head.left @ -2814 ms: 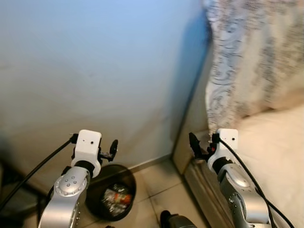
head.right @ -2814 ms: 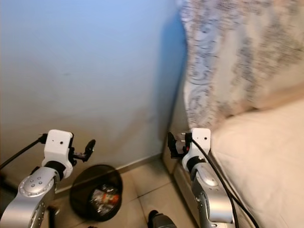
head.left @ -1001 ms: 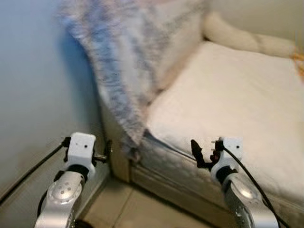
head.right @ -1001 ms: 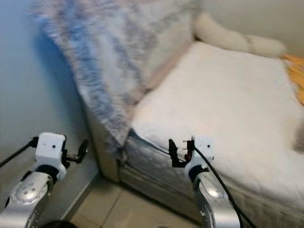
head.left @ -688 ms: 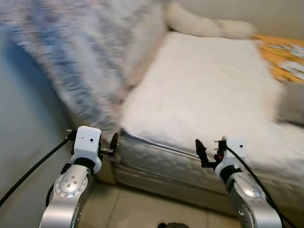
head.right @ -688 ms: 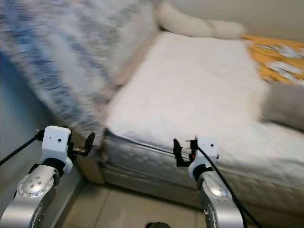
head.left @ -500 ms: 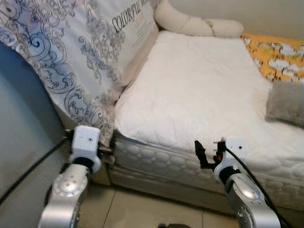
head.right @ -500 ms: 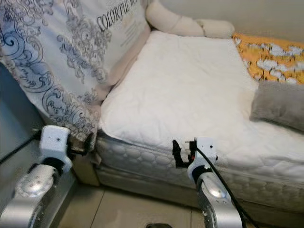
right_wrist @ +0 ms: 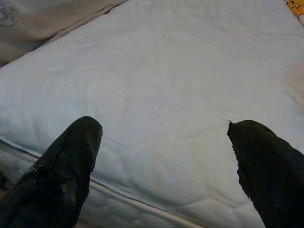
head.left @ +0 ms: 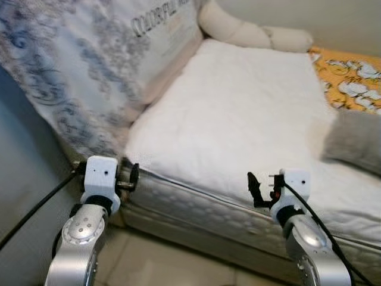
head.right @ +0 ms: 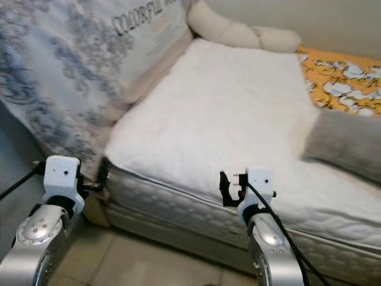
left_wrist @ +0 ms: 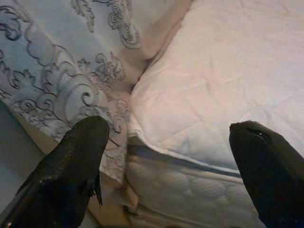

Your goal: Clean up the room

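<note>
On my far left a patterned sheet (head.left: 89,65) with grey scrollwork drapes over the raised end of the bed and hangs down toward the floor. My left tool (head.left: 132,177) hangs just in front of that sheet's lower edge, at the near left corner of the mattress (head.left: 238,113); in the left wrist view its fingers (left_wrist: 71,166) stand wide apart with nothing between them. Moving right, the white quilted mattress runs away from me, bare across its middle, with a cream bolster (head.left: 250,33) lying along its far end. My right tool (head.left: 257,189) hovers over the near edge of the mattress, also spread open and empty, its fingers (right_wrist: 66,161) framing plain quilting. Farther right lies a grey cushion (head.left: 354,140) on the right side of the mattress, and beyond it an orange patterned cloth (head.left: 351,77) at the far right.

No obvious litter shows here, so I judge the tidying candidates to be the grey cushion and the orange cloth. Both lie to the right of and farther off than my right tool, well apart from it, so the right arm is clearly the nearer one. The cushion's long axis runs roughly left to right across the bed, so I would need to close on it from its near long side.
</note>
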### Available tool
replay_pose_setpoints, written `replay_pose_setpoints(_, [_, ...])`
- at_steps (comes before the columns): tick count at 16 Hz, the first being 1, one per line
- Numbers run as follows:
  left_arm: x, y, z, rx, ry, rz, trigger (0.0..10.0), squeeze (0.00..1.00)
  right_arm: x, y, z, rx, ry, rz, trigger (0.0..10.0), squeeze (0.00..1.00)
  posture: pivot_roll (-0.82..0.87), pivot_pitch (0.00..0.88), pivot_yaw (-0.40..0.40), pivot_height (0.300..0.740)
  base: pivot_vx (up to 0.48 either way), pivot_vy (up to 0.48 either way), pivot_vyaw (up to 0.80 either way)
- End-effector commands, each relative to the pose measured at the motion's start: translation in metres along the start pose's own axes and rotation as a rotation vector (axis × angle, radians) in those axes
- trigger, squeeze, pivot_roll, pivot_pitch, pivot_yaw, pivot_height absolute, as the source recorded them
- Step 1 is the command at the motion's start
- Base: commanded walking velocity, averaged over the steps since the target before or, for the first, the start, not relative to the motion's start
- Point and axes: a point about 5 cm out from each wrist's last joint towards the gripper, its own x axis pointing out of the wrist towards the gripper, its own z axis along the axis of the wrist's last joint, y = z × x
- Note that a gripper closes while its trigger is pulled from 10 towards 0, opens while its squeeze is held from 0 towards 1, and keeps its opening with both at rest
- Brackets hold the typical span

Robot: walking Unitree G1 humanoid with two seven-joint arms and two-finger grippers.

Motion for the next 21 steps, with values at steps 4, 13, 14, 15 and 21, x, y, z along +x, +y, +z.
replay_pose_setpoints(4, [0.002,-0.009,-0.002,0.016,0.009,-0.033,10.0,0.0,0.0,-0.006,0.001,0.003,0.001,-0.011,10.0,0.0,-0.1,0.024,-0.012,0.74,0.0,-0.435,0.0])
replay_pose_setpoints(13, [0.005,-0.009,-0.001,0.006,-0.002,-0.043,10.0,0.0,0.004,-0.002,-0.001,0.02,-0.003,-0.016,10.0,0.0,-0.1,0.011,0.006,0.74,0.0,-0.385,0.0])
replay_pose_setpoints(14, [0.004,-0.006,0.0,-0.015,-0.017,-0.014,10.0,0.0,0.005,-0.002,0.0,0.024,-0.004,-0.018,10.0,0.0,-0.1,0.005,0.006,0.74,0.0,0.0,0.0])
replay_pose_setpoints(15, [0.004,-0.005,-0.001,-0.014,-0.004,-0.006,10.0,0.0,0.005,-0.002,0.0,0.025,-0.005,-0.018,10.0,0.0,-0.1,0.007,0.008,0.74,0.0,0.0,0.0])
replay_pose_setpoints(21, [0.011,-0.011,0.006,-0.05,-0.028,-0.051,10.0,0.0,0.009,0.006,0.005,0.022,-0.009,0.008,10.0,0.0,-0.11,0.012,-0.007,0.74,0.051,0.0,0.0])
